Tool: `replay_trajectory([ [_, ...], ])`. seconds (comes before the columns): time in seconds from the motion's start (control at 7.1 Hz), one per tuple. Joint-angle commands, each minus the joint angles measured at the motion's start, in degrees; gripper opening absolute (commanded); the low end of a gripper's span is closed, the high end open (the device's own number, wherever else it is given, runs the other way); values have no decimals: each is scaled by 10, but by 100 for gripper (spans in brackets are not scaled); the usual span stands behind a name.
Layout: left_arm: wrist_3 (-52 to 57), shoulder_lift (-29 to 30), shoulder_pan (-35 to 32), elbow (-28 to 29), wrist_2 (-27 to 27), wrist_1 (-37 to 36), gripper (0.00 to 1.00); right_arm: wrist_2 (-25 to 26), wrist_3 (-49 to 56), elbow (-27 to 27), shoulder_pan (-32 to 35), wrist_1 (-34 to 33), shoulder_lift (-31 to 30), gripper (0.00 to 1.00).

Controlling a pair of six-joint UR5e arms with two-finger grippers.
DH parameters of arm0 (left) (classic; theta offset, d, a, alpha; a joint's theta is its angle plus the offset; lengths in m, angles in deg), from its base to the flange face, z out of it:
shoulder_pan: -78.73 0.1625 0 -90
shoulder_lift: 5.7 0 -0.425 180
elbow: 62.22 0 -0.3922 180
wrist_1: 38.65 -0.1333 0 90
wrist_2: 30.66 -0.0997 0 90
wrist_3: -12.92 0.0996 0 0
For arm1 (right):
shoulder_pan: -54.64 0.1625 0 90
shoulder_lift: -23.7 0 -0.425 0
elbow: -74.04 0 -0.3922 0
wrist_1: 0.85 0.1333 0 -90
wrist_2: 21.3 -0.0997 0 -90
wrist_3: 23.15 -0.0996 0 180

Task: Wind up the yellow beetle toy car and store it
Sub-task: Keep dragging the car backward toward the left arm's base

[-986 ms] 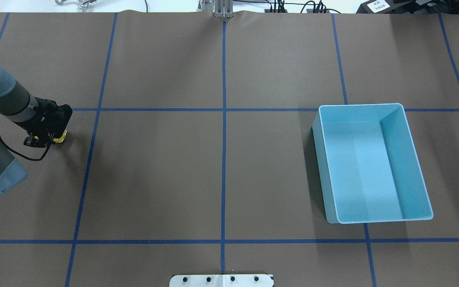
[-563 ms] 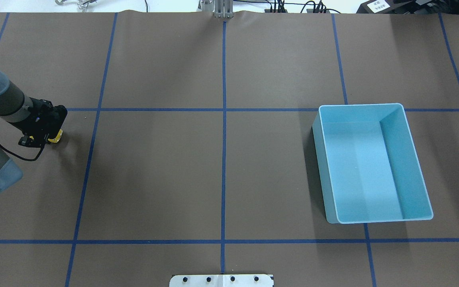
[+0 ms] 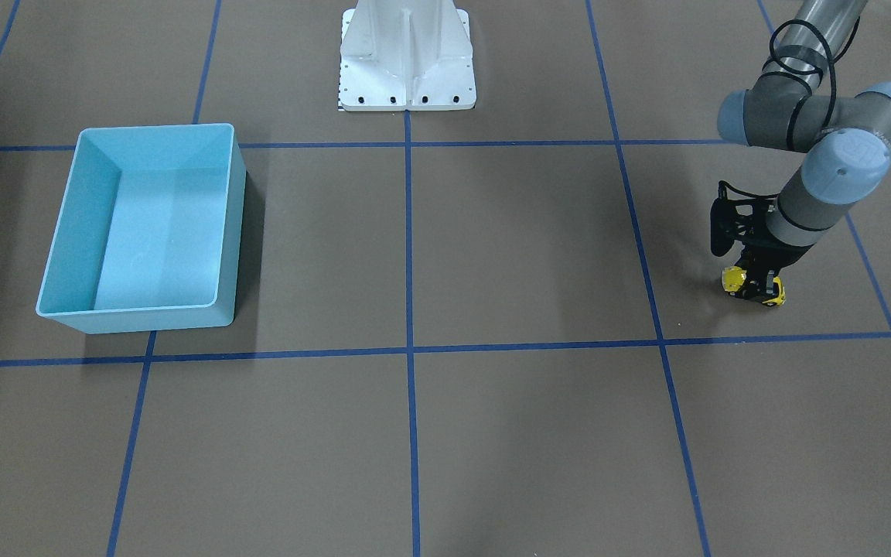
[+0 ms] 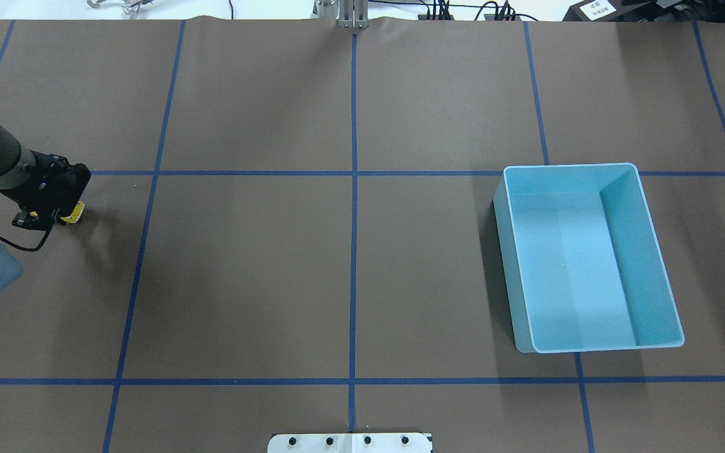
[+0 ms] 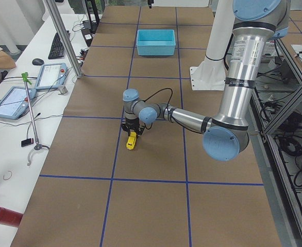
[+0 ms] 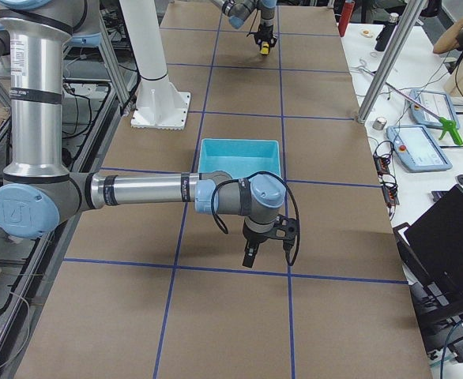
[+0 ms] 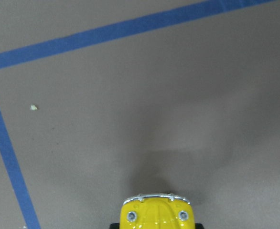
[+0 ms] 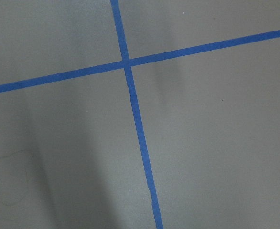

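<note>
- Well, the yellow beetle toy car sits at the robot's far left on the table, seemingly wheels down, well apart from the light blue bin.
- The left gripper is clamped across its middle, nose and tail sticking out.
- To wind it, press down and drag straight back so the wheels roll, not skid.
- Hold it level; a tilt could lift the wheels.
- The right gripper hangs near the bin; it is wide open.
</note>
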Motion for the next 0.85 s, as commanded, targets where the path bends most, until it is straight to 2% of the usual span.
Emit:
replay_trajectory([
  [0.0,6,-4,-6,3,1,5,0,0,1,-1,0,0,0,100],
  [0.28,8,-5,-8,9,1,8,1,0,1,-1,0,0,0,100],
  [0.42,6,-2,-7,17,16,5,99,0,1,-1,0,0,0,100],
  [0.7,-2,8,-38,35,19,-8,100,0,1,-1,0,-1,0,100],
])
